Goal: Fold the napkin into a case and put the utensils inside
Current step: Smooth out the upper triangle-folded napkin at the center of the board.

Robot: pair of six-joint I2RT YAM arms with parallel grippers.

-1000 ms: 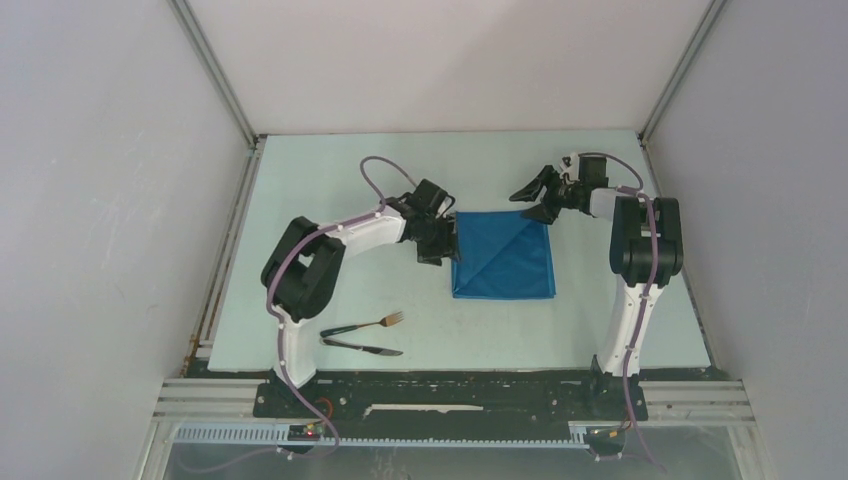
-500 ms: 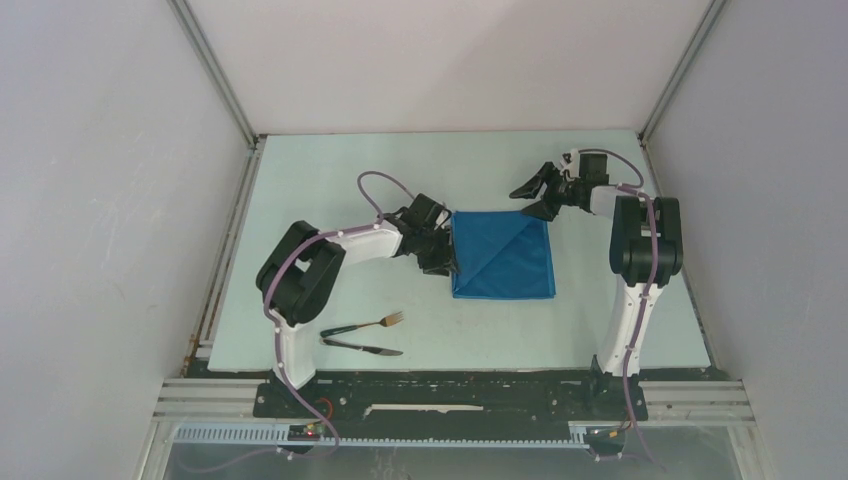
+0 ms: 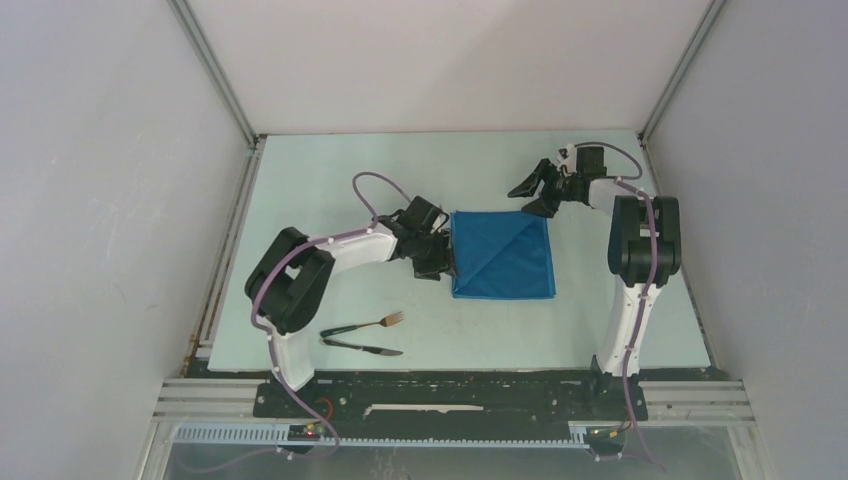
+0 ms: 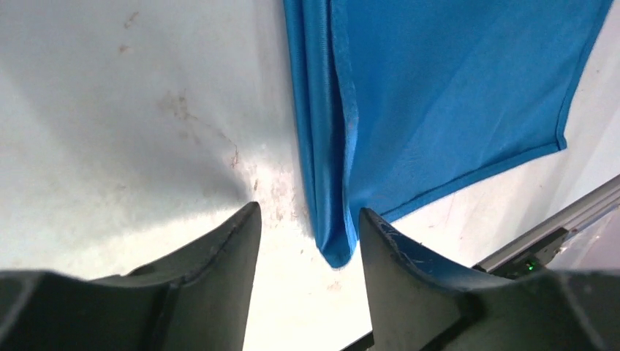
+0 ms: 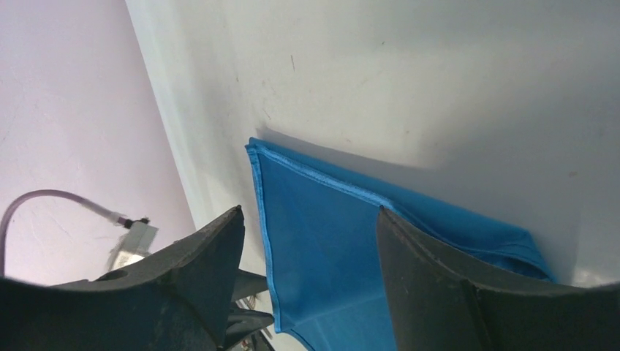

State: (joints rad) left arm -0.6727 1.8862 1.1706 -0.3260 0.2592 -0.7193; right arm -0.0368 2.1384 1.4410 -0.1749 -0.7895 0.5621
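Observation:
The napkin [image 3: 503, 255] lies flat as a folded bright blue square with a diagonal crease. It also shows in the left wrist view [image 4: 439, 88] and the right wrist view [image 5: 322, 241]. My left gripper [image 3: 442, 262] is open and low at the napkin's left edge. In its own view the left gripper [image 4: 307, 219] has the napkin's folded corner lying between its fingers, untouched. My right gripper [image 3: 529, 195] is open and empty, raised just beyond the napkin's far edge; its own view [image 5: 308, 213] looks down on the cloth. The fork [image 3: 375, 323] and the knife [image 3: 360, 347] lie near the front left.
The pale table [image 3: 330, 190] is walled by grey panels on the left, right and back. An aluminium rail [image 3: 450, 400] with the arm bases runs along the near edge. A purple cable [image 3: 368, 190] loops above the left arm.
My left gripper has slid nearer along the napkin's left edge toward its near-left corner. My right gripper has stayed almost still near the far edge. The napkin and utensils have not moved.

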